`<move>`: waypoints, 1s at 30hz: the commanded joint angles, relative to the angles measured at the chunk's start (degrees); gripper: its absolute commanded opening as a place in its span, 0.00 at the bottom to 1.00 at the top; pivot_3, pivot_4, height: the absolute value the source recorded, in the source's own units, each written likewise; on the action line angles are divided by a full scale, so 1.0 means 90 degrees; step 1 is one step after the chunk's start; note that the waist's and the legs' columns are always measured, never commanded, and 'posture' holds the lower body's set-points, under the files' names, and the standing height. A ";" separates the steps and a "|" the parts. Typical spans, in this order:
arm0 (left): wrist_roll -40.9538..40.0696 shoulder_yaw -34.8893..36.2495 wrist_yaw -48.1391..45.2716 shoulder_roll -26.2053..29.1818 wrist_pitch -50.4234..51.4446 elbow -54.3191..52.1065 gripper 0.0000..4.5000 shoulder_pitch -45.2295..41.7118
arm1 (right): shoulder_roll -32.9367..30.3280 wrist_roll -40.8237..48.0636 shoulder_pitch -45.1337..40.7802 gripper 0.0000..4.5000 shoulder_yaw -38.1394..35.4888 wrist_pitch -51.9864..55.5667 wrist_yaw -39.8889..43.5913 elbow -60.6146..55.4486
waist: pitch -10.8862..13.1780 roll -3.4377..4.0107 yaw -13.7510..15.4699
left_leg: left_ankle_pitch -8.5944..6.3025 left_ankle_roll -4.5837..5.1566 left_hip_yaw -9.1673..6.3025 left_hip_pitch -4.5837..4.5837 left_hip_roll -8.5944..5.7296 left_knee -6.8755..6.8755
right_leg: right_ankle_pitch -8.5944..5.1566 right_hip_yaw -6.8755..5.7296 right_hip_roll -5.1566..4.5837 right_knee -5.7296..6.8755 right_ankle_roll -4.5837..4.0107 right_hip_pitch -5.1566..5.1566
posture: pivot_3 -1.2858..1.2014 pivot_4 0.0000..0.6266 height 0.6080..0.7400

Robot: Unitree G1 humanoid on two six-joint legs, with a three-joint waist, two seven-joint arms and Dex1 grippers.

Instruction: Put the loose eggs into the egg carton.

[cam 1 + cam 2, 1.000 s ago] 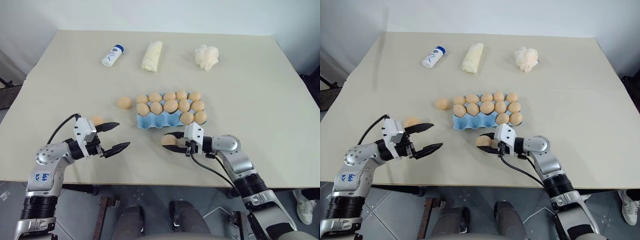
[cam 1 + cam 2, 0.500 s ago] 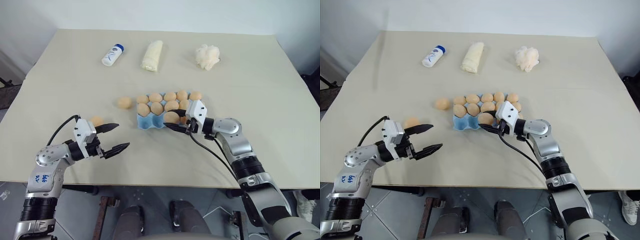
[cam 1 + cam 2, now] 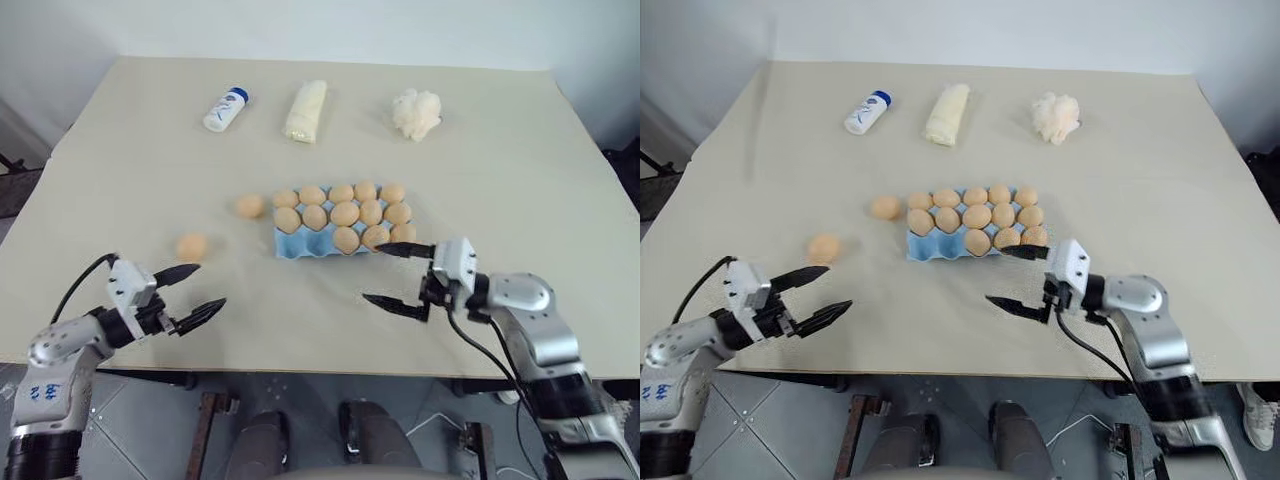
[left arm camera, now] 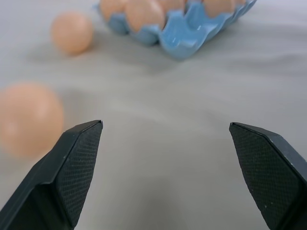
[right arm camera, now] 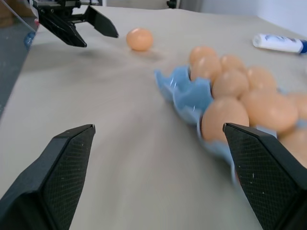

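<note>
Presently two loose eggs (image 3: 191, 246) lie on the desk (image 3: 500, 150) left of the egg carton (image 3: 290, 245). Both the left hand (image 3: 190, 295) and right hand (image 3: 400, 276) are released, empty. Eggs judged light, smooth, fragile: take across the middle, gently.

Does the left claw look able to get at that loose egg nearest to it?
Probably yes. The left claw is wide open, and the nearest loose egg lies on bare table just beyond its fingertips, with nothing between them.
</note>
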 commanded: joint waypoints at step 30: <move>0.1030 -0.0572 0.1503 -0.0976 -0.1250 0.3048 0.73 -0.2855 | 0.0199 -0.0225 0.0589 1.00 -0.0199 -0.0696 -0.0580 -0.0324 | 0.0000 -0.0006 0.0180 | 0.0020 0.0001 0.0018 0.0008 -0.0007 0.0011 | 0.0009 -0.0069 -0.0041 0.0025 -0.0003 0.0000 | 0.52 0.24 1.00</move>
